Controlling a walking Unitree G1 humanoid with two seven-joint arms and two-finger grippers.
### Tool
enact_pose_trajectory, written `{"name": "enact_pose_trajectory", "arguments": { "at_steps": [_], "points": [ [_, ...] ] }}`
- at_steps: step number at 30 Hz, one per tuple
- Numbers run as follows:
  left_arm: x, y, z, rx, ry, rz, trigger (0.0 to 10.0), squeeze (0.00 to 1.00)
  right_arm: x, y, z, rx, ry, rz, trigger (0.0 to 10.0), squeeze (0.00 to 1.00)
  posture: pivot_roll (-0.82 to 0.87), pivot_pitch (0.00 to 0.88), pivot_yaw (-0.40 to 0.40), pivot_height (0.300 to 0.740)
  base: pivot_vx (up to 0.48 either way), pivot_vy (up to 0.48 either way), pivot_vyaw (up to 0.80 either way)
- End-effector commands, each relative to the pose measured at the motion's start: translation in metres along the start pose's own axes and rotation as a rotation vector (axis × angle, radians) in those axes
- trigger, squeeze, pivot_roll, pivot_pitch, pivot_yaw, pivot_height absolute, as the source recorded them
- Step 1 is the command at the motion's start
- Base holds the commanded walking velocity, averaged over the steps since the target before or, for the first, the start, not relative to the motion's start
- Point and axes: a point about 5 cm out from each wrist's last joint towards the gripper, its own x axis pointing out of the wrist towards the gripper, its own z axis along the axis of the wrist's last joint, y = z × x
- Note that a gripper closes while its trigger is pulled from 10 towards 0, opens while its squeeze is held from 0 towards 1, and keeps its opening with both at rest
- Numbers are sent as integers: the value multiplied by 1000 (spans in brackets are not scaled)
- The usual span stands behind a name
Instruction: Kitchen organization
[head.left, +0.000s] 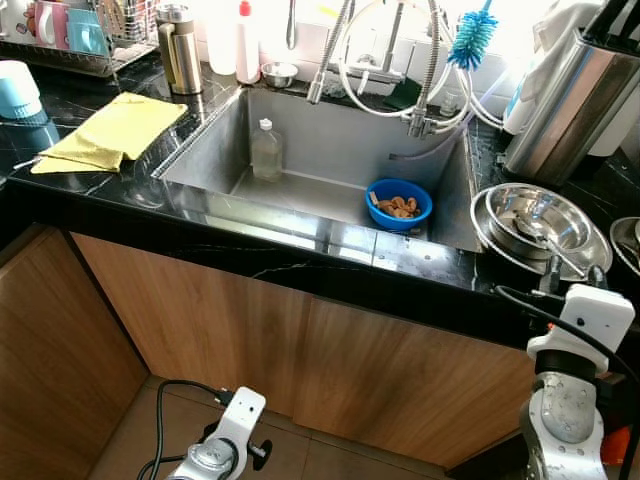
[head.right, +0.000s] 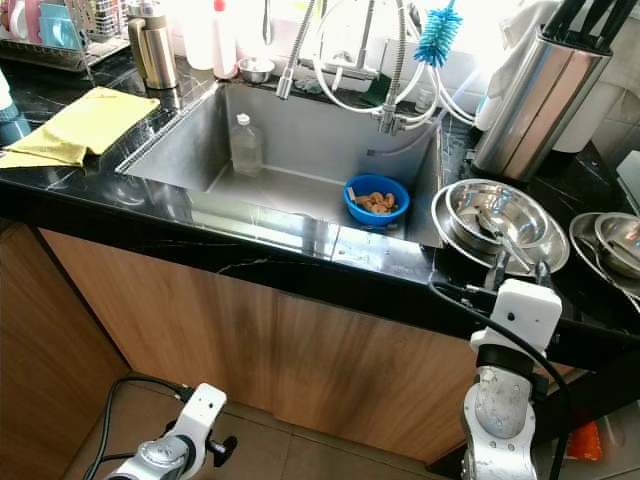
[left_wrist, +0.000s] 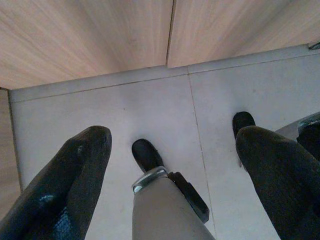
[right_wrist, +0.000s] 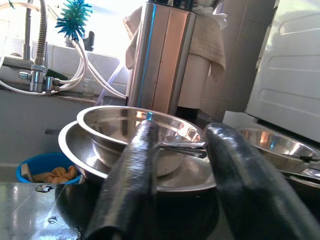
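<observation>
R gripper (right_wrist: 180, 165) hovering w/ fingers apart by steel bowls (head.left: 535, 222) on counter (head.left: 300, 262); L gripper (left_wrist: 172, 170) hanging open over floor (left_wrist: 150, 105).

**Robot body, visible parts**

Right arm (head.left: 567, 400): silver forearm casing, mottled and shiny, topped by a white wrist block with one small dark dot; black cable looped across the block.
Left arm (head.left: 218, 445): silver with white wrist bracket, black knob, black cable trailing behind.
Right gripper (right_wrist: 180, 170): two long black textured fingers.
Left gripper (left_wrist: 172, 170): two broad glossy black fingers.
</observation>
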Motion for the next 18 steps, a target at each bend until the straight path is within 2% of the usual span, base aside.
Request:
{"name": "enact_pose_trajectory", "arguments": {
  "at_steps": [1,2,3,18],
  "points": [
    [0,-3,-5,-2,18,-5,10000,0,2,1,0,-1,-1,9,1686,0,131,59,-129,740,0,0,0],
    [-1,-2,-5,-3,18,-4,10000,0,2,2,0,0,-2,11,196,0,131,60,-130,740,0,0,0],
    [-1,-2,-5,-3,17,-3,10000,0,3,3,0,2,-3,14,0,0,132,60,-130,740,0,0,0],
    [0,-1,-3,-2,9,-4,10000,0,4,2,0,9,-1,11,235,0,129,61,-129,740,0,0,0]
  ]
}}
